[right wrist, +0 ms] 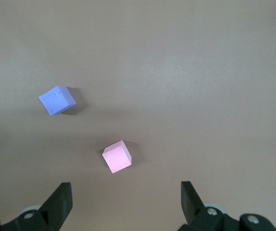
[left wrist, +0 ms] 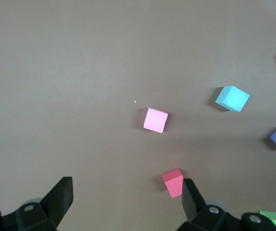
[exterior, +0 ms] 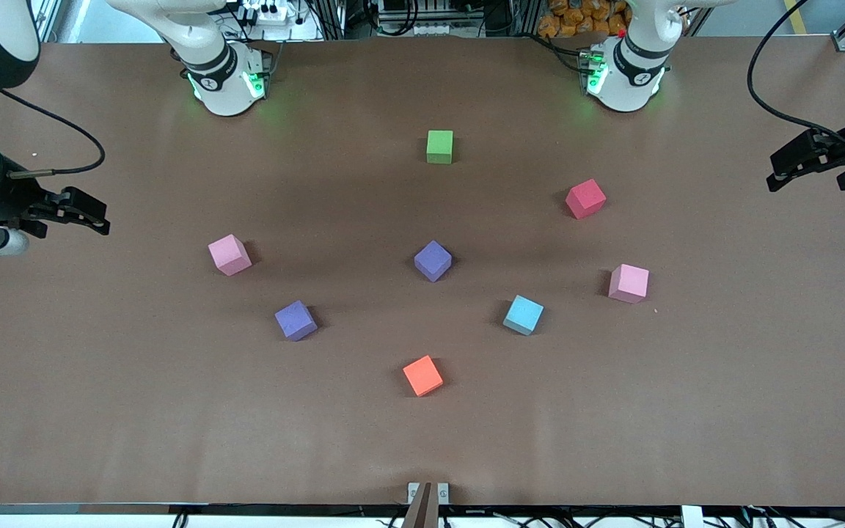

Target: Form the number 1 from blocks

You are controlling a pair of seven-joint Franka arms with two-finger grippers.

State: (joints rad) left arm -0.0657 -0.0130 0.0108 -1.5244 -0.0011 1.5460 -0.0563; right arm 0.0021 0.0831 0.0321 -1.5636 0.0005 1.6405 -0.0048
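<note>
Both my right gripper (exterior: pixel 103 221) and left gripper (exterior: pixel 776 174) hang open and empty at the table ends, each nearest a pink block (exterior: pixel 229 254), none of the blocks yet lined up

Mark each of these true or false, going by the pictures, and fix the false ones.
1. Both grippers are open and hold nothing. True: the left gripper and the right gripper wait at their ends of the table.
2. The green block lies farthest from the front camera. True.
3. Two blocks are stacked. False: every block lies singly on the table.
4. There are three pink blocks. False: two, one toward the right arm's end, one toward the left arm's.
5. The orange block lies nearest the front camera. True.
</note>
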